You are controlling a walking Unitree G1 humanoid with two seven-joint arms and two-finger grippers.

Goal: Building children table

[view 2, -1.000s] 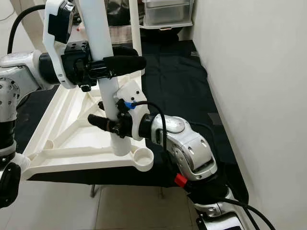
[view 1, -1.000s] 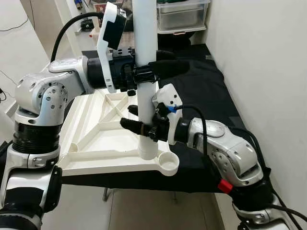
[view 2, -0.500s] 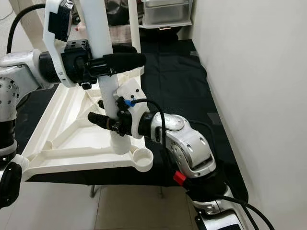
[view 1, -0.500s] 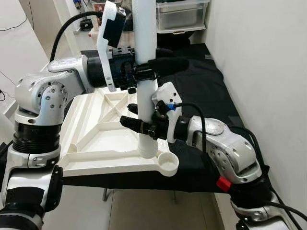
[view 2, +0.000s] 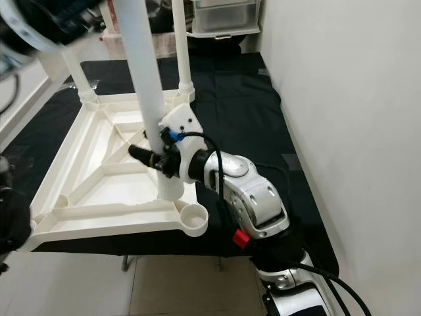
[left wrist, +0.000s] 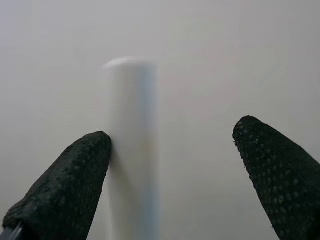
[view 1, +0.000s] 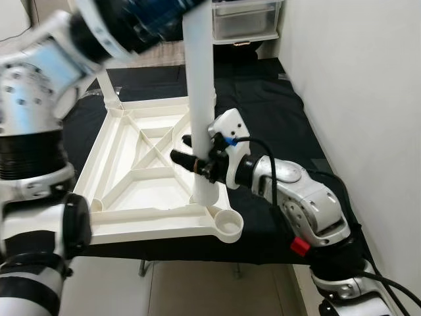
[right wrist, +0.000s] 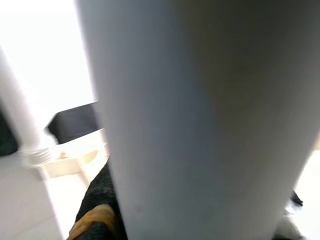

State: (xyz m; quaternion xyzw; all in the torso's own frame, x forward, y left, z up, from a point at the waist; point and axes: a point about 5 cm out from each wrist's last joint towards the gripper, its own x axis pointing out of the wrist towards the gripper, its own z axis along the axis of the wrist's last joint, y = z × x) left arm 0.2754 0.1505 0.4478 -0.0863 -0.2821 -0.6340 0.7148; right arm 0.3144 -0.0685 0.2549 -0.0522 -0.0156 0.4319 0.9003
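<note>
White plastic everywhere: the upturned tabletop point(view 1: 125, 197) lies on a black-draped bench point(view 1: 276, 125), ribs up, with the table leg point(view 1: 199, 99) standing near its front right corner. A second ago the left hand point(left wrist: 175, 180) was clamped on the upper leg; now it has let go and swung up, fingers spread beside the leg's top. The right hand point(view 1: 191, 153) is clenched on the lower leg, steadying it alone, and the leg is not yet seated. Round corner socket point(view 1: 227, 226) beside it sits empty. Storage bins point(view 1: 247, 20) stand behind.
</note>
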